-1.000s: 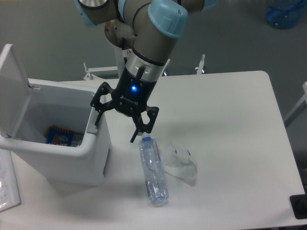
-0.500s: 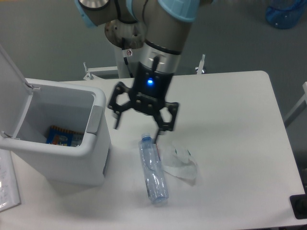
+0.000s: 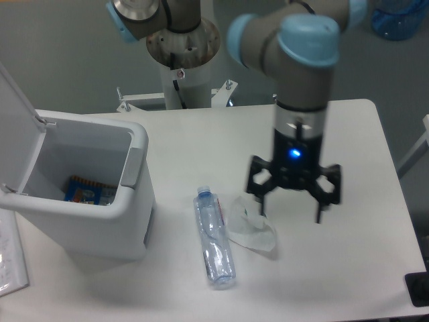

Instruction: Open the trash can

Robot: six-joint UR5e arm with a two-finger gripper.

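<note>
The white trash can [image 3: 127,221] stands at the table's left with its lid [image 3: 17,107] swung up and back, so the inside shows. A grey push tab [image 3: 132,168] sits on its right rim. A colourful packet [image 3: 84,191] lies at the bottom. My gripper [image 3: 290,206] is open and empty, fingers spread wide, hanging above the table well to the right of the can, just right of a crumpled clear plastic wrap [image 3: 253,228].
A clear plastic bottle [image 3: 213,235] lies on its side on the white table [image 3: 348,268] between the can and the wrap. The robot base [image 3: 181,47] stands behind the table. A black object [image 3: 419,290] sits at the table's front right corner.
The gripper has swung from beside the can's right rim across to the right, past the bottle and wrap. The lid stays up. Bottle and wrap have not moved.
</note>
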